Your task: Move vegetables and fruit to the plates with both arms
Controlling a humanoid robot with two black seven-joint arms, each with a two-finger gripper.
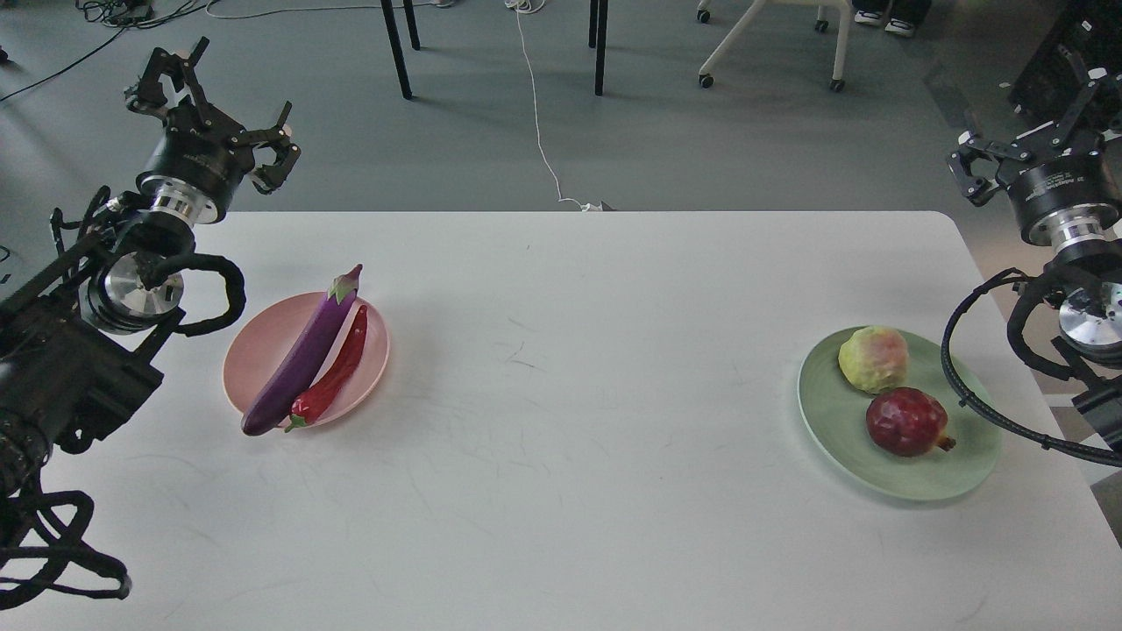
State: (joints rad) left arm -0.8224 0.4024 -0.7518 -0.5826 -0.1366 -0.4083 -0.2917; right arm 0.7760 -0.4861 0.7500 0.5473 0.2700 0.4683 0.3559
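White table (pixel 561 421): fills most of the frame from centre to bottom edge, surface lightly scuffed.

Left arm (pixel 79 350): enters at the left edge and rises to the upper left of the frame. Left gripper (pixel 230 105): raised above the table's far left corner, claw fingers spread wide, nothing between them.

Right arm (pixel 1078 307): occupies the right edge. Right gripper (pixel 1026 131): upper right of the frame, beyond the table edge; fingers stand apart, nothing held, though part of the claw runs toward the frame edge.

Green plate (pixel 894 478): right of centre, lower right area of the table. Pink plate (pixel 263 350): left of centre, well apart from the green one.

Eggplant (pixel 302 359): lies diagonally across the pink plate, cap toward the upper right, blunt end overhanging the plate's lower left rim.

Chili pepper (pixel 337 368): lies on the pink plate just beside the eggplant on its right, parallel, stem at the lower rim.

Pomegranate (pixel 905 421): on the green plate, lower of the two fruits, crown pointing right.

Yellow-green fruit (pixel 873 359): on the green plate near its upper rim, just beside the pomegranate.
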